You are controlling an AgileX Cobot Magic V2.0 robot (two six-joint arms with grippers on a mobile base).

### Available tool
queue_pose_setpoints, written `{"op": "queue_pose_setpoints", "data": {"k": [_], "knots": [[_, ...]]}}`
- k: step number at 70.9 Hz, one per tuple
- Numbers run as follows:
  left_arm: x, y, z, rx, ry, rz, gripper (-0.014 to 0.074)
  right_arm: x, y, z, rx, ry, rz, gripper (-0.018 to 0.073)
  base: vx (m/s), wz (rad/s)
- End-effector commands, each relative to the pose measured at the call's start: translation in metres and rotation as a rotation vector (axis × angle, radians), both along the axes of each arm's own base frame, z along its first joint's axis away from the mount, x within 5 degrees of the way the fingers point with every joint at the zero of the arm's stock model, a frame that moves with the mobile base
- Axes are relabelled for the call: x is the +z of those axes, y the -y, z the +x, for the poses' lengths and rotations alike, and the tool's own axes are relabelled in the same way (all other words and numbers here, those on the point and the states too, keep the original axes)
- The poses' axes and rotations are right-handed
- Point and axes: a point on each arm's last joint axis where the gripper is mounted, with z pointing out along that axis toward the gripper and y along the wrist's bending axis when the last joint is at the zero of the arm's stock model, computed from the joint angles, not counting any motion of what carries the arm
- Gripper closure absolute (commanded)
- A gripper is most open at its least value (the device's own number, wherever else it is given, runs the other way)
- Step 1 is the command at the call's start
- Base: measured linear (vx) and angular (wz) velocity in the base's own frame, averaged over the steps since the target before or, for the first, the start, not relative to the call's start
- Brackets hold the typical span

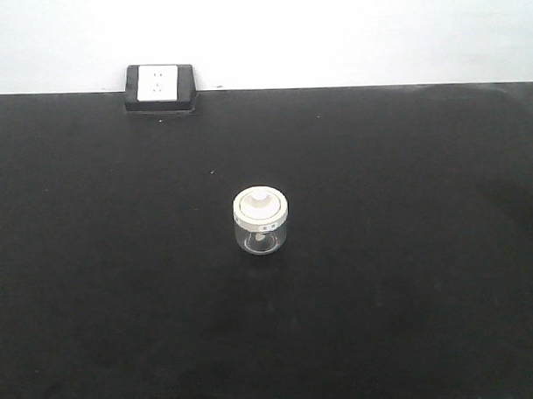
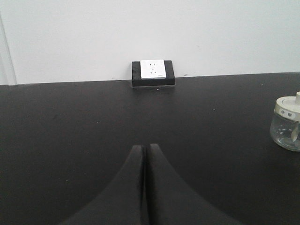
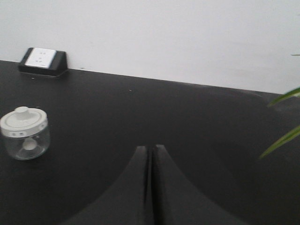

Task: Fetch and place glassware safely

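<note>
Jar [image 1: 262, 221], lidded, stands mid-table, untouched. Left gripper [image 2: 145, 149] and right gripper [image 3: 151, 149] both pinched closed, empty (jar between them). We open wide first, then clasp the glass below the lid.

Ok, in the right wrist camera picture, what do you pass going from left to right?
Glass jar with its white lid at the far left → wall socket box → the right gripper, fingers closed together at bottom centre → green plant leaves at the right edge.
</note>
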Motion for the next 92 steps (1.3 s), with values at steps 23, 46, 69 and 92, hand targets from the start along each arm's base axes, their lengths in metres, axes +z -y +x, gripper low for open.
{"op": "queue_pose_setpoints", "data": {"k": [23,46,69,92], "knots": [[-0.003,0.0,0.0,0.003,0.05,-0.018,0.0603,0.012,0.008,0.001,-0.15,0.058,0.024,0.0563,0.0,0.0],[-0.003,0.0,0.0,0.003,0.05,-0.018,0.0603,-0.032,0.002,0.001,-0.095,0.171,0.116,0.0563,0.0,0.0],[-0.003,0.0,0.0,0.003,0.05,-0.018,0.0603,-0.076,0.001,-0.008,-0.084,0.225,0.173,0.0563,0.0,0.0],[-0.003,0.0,0.0,0.003,0.049,-0.018,0.0603,-0.077,0.001,-0.009,-0.083,0.226,0.152,0.0563,0.0,0.0]]}}
